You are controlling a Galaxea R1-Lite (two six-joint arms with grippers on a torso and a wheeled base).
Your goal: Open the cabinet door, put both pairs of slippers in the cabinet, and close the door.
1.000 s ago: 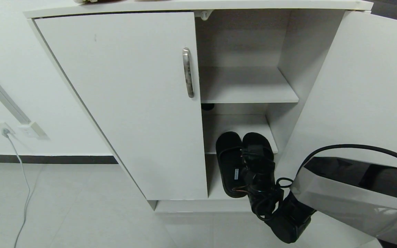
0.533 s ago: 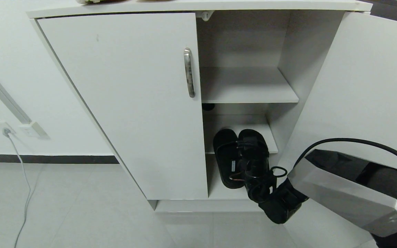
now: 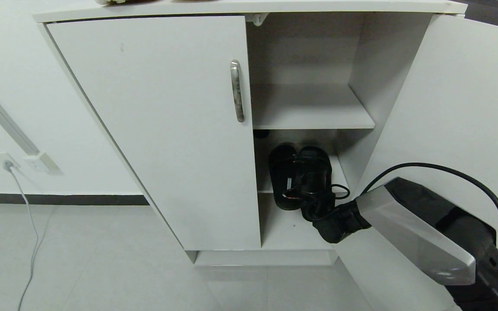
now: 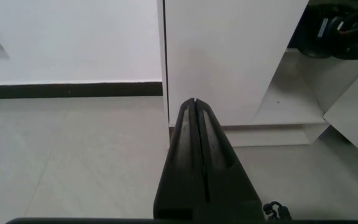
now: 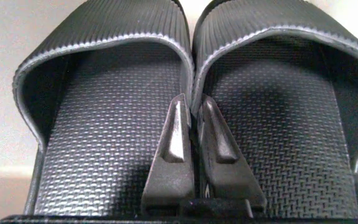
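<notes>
A pair of black slippers (image 3: 301,175) lies side by side on the cabinet's lower shelf (image 3: 342,172), heels hanging a little over its front edge. My right gripper (image 3: 308,188) reaches into the open right half of the cabinet. In the right wrist view it (image 5: 191,102) is shut on the touching inner strap edges of the black slippers (image 5: 110,149). The left door (image 3: 158,129) with its metal handle (image 3: 236,90) is closed; the right door (image 3: 456,108) stands swung open. My left gripper (image 4: 195,104) is shut on nothing, low above the floor in front of the closed door.
The upper shelf (image 3: 309,108) and the cabinet's bottom board (image 3: 283,233) are bare. A light object (image 3: 108,1) sits at the back edge of the cabinet top. A wall socket with a cable (image 3: 7,165) is on the left. Tiled floor lies in front.
My right arm has carried the black slippers up and deeper into the cabinet, from hanging before the bottom compartment onto the lower shelf. The head view shifted slightly.
</notes>
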